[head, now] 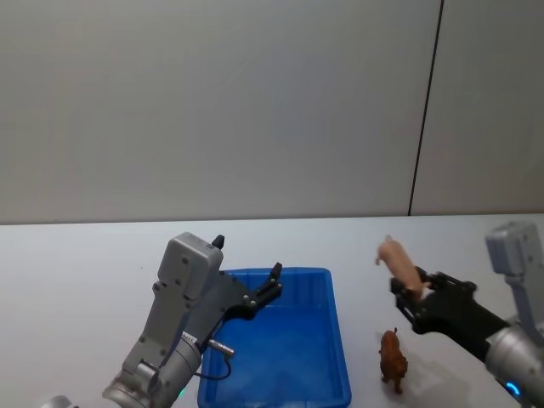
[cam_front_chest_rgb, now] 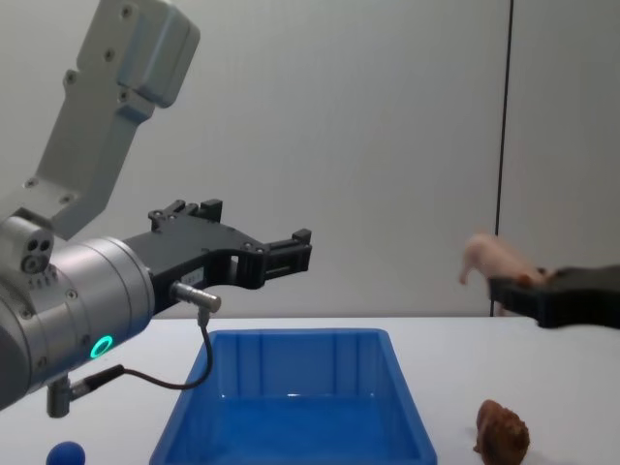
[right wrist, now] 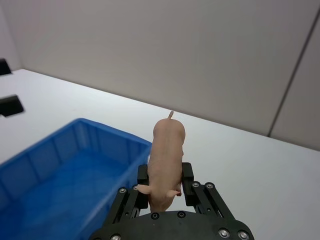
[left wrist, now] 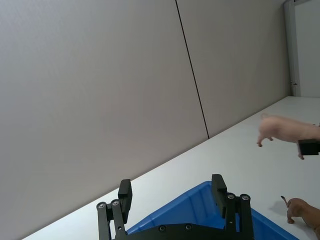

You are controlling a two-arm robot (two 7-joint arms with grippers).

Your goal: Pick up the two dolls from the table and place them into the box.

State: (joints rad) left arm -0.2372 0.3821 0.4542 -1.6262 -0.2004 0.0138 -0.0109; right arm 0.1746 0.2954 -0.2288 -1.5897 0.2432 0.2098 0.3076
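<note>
My right gripper (head: 410, 293) is shut on the pale pink pig doll (head: 396, 257) and holds it up in the air to the right of the blue box (head: 337, 340). In the right wrist view the pig (right wrist: 167, 155) stands pinched between the fingers, with the box's rim (right wrist: 115, 132) off to one side. The brown lion doll (head: 393, 359) stands on the white table (head: 85, 272), just right of the box and under my right arm. My left gripper (head: 247, 257) hovers open and holds nothing above the box's far left part.
A small blue ball (cam_front_chest_rgb: 66, 453) lies on the table left of the box (cam_front_chest_rgb: 291, 335). The box looks empty inside. A grey wall with a dark vertical seam stands behind the table.
</note>
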